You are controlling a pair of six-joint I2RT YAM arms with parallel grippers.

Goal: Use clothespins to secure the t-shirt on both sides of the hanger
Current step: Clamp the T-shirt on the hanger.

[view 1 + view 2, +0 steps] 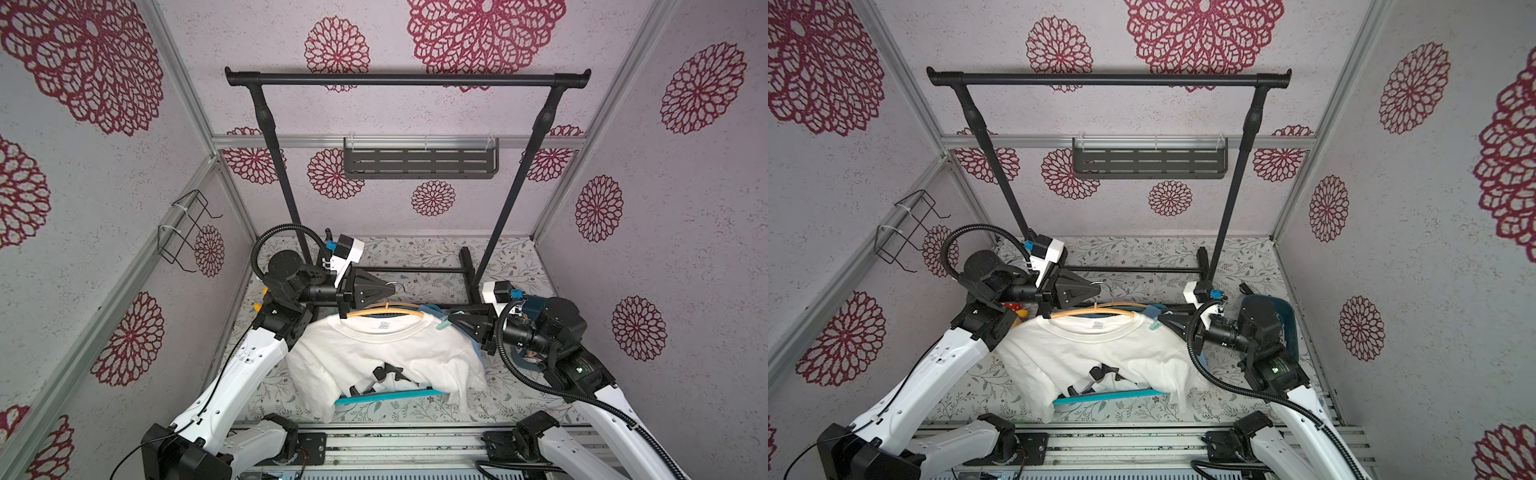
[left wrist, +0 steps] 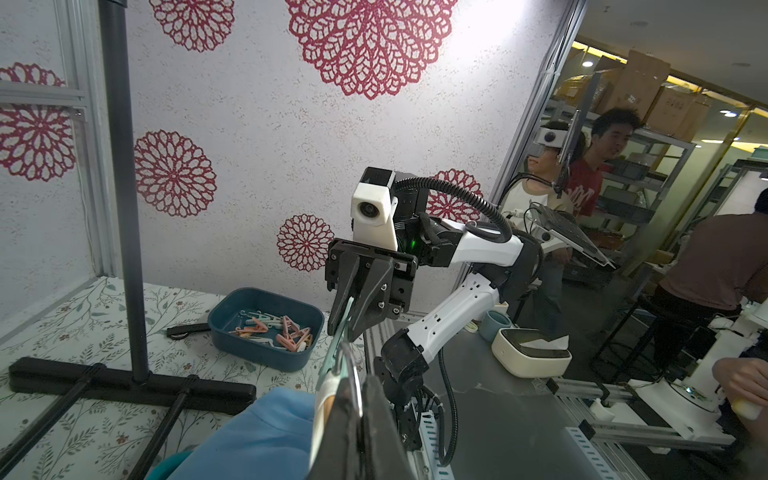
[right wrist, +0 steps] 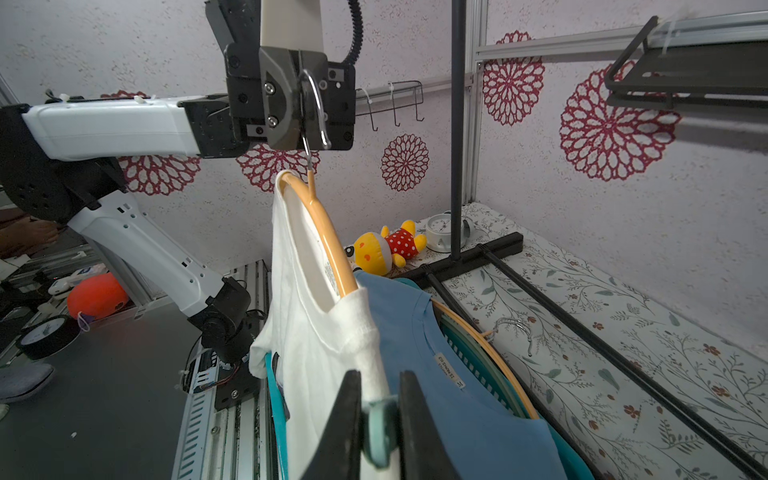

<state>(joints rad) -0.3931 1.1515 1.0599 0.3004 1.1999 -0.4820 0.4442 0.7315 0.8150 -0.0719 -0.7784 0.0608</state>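
K: Left arm first. What has the left gripper [image 3: 301, 124] got?

M: Its jaws are clenched on the metal hook [image 3: 316, 104] of the orange hanger [image 3: 328, 237]. The hanger hangs from that grip, raised off the table.

K: And the shirt?

M: The white t-shirt [image 1: 374, 353] is on the hanger, with the collar under the hook. Its lower part sags below the hanger onto a teal basket [image 1: 386, 394].

K: Right arm?

M: The right gripper [image 3: 380, 376] is grasping a mint-green clothespin [image 3: 380, 432] at the hanger's right end, against the shirt's shoulder. The fingers [image 3: 349, 415] cover the pin's mouth. M cannot tell whether it bites cloth and hanger.

K: Does a top view agree?

M: Yes. In both top views the pin sits at the hanger's right end, at the tip of that gripper.

K: Where are the rest of the pins?

M: The spare clothespins [image 2: 286, 332], pink and whitish, lie in a dark blue bin [image 2: 257, 353]. It sits past the hanger's right end, well apart from it.

K: Anything else around the hanger?

M: A blue t-shirt [image 3: 457, 374] lies just behind the hanger, over the basket. The black garment rack [image 1: 407, 79] stands beyond the hanger. A yellow plush toy [image 3: 386, 245] lies beyond the hanger too, by the rack's foot.
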